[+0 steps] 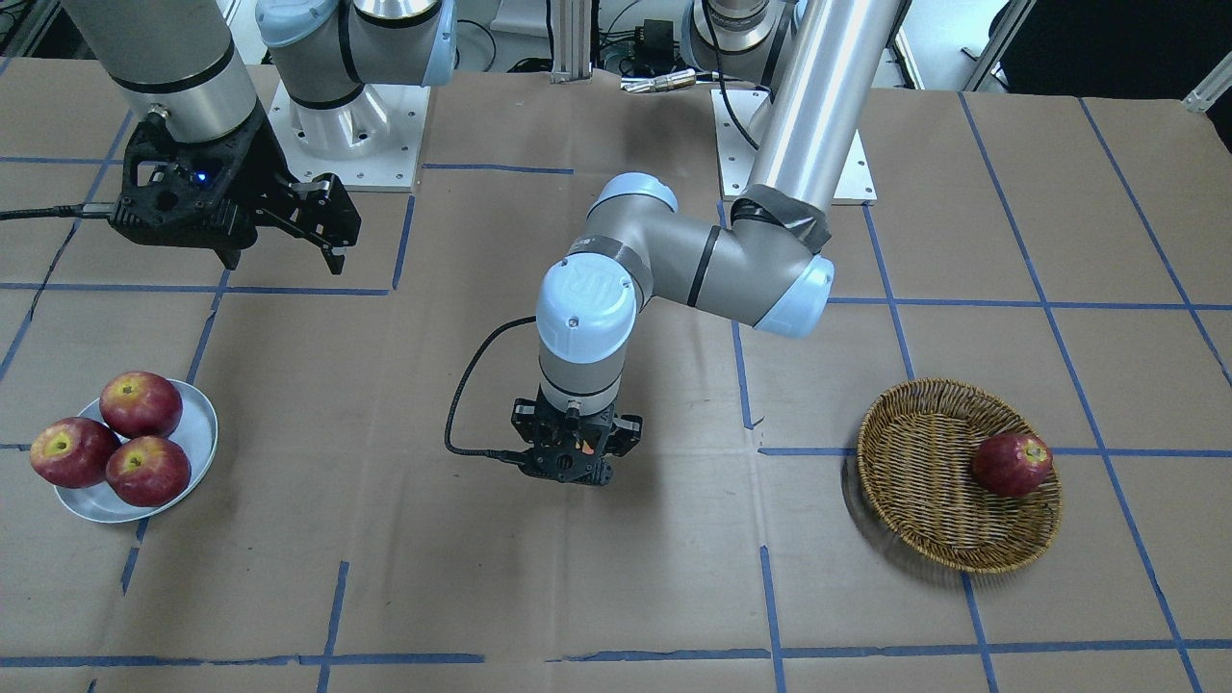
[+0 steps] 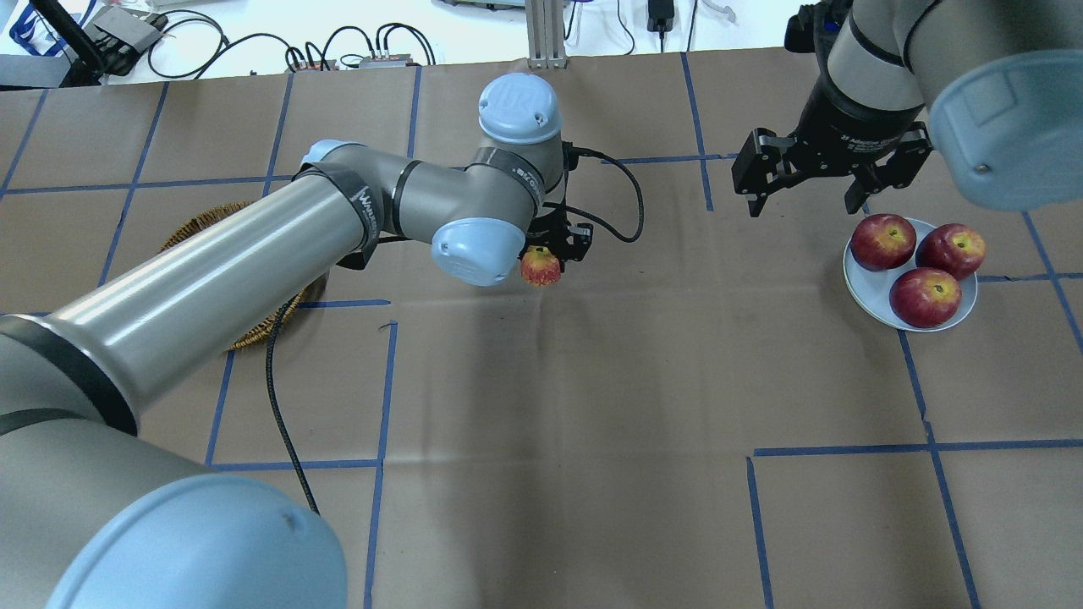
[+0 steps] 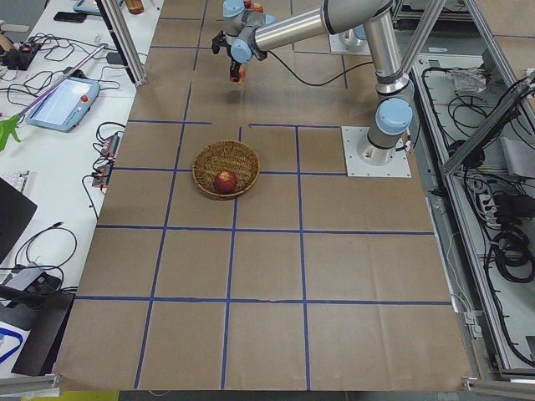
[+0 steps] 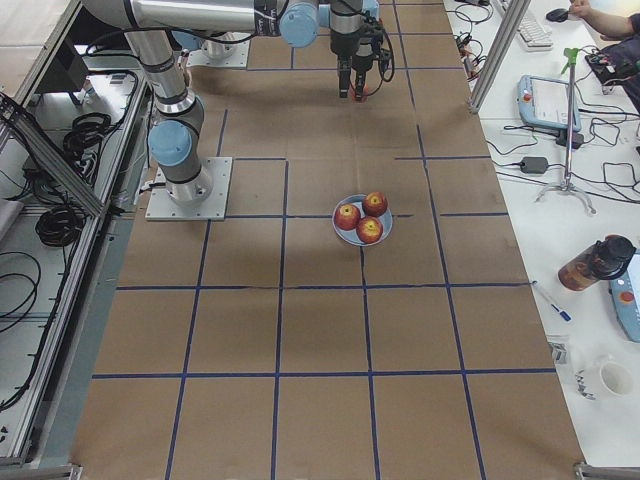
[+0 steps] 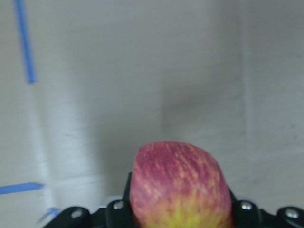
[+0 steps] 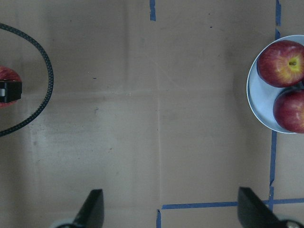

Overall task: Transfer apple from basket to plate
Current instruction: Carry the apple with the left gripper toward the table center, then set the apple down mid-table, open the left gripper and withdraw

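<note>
The left gripper points straight down and is closed around the apple, a red fruit with yellow-orange streaks. In the left wrist view the two black fingers press the apple on both sides, and the lower part of the fruit is cut off by the frame edge; the table behind it is blurred. In the front-facing view the gripper body hides the apple almost completely, and only a small orange spot shows. The apple hangs above the paper-covered table.

A black cable makes a loop from this gripper toward 9 o'clock in the front-facing view.

In this same view the wicker basket lies at 3 o'clock from the left gripper, well apart. One dark red apple sits in it, at its 3 o'clock side. In the overhead view the left arm covers most of the basket.

The plate lies at 9 o'clock, also well apart, with three dark red apples touching each other on it. The right wrist view cuts the plate at the frame edge and shows only two of them.

The right gripper hangs above the table near the plate, its jaws spread wide and holding nothing.
</note>
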